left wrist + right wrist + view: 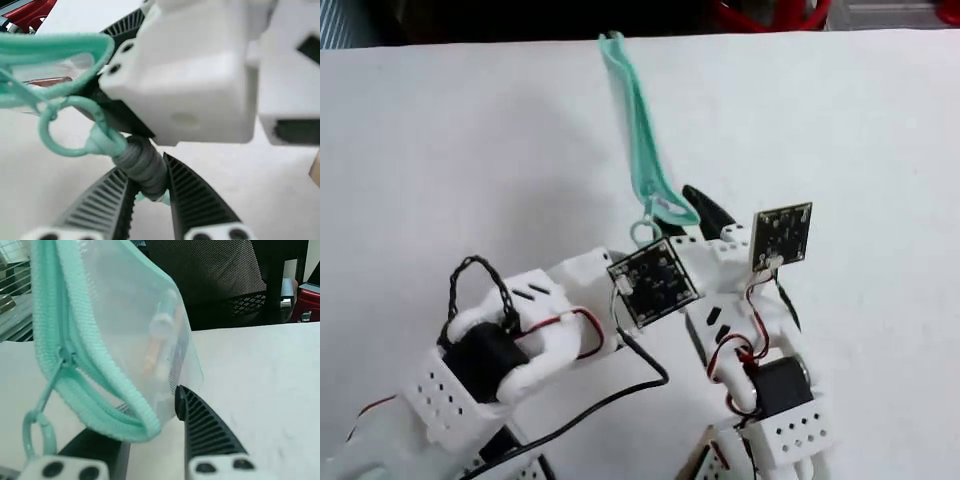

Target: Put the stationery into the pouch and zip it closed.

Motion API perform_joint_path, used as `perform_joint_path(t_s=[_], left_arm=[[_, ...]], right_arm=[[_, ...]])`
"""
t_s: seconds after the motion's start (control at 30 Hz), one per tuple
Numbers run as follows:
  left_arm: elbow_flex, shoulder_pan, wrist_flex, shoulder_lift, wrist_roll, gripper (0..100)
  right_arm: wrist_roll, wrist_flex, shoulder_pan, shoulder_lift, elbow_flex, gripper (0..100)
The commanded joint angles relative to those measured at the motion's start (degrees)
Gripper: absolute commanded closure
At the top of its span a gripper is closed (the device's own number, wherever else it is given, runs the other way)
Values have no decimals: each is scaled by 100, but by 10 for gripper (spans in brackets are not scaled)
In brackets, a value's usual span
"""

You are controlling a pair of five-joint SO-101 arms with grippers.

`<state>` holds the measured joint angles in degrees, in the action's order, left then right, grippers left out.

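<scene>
**Both grippers hold the pouch**

The mint pouch (638,130) stands on edge at the upper centre of the high view. The right gripper (150,440) clamps its near end. The left gripper (147,200) pinches the grey zip pull (142,165). Stationery (161,345) shows through the mesh.

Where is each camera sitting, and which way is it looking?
High view: above the table, looking down on the left arm, right arm and upright pouch.
Left wrist view: on the left arm, looking along the left end effector, which pinches the zip pull; the right arm's white body sits close ahead.
Right wrist view: on the right arm, facing a dark chair past the table; the right end effector has the pouch's end between its fingers.
Shared: every view shows the pouch.
</scene>
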<state>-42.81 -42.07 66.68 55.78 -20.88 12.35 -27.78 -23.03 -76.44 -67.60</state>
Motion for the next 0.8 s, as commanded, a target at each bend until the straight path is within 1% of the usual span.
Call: perform_joint_path(t_s=[0.0,0.07,0.13,0.2,0.27,0.37,0.57,0.63,0.7,0.77], left_arm=[[396,198,-176,57,229,978],[677,558,-229,57,510,978],[862,857,-246,57,598,978],[888,1103,-237,57,598,978],[870,1297,-220,57,598,978],[774,1516,-237,57,589,978],[774,1719,-62,57,571,978],[765,1684,-62,57,492,978],[756,1657,-44,57,396,978],[747,1613,-44,57,378,978]], right_arm=[[-466,-119,-338,-154,800,976],[-888,-374,-576,-154,791,945],[-1204,-673,-690,-154,774,883],[-1336,-989,-699,-163,791,829],[-1389,-1314,-708,-180,826,803],[-1442,-1833,-725,-453,862,798],[-2409,-2484,-646,-1842,862,797],[-2585,-2475,-444,-2334,818,797],[-2602,-2369,-198,-2686,756,800],[-2602,-2149,-4,-2659,624,800]])
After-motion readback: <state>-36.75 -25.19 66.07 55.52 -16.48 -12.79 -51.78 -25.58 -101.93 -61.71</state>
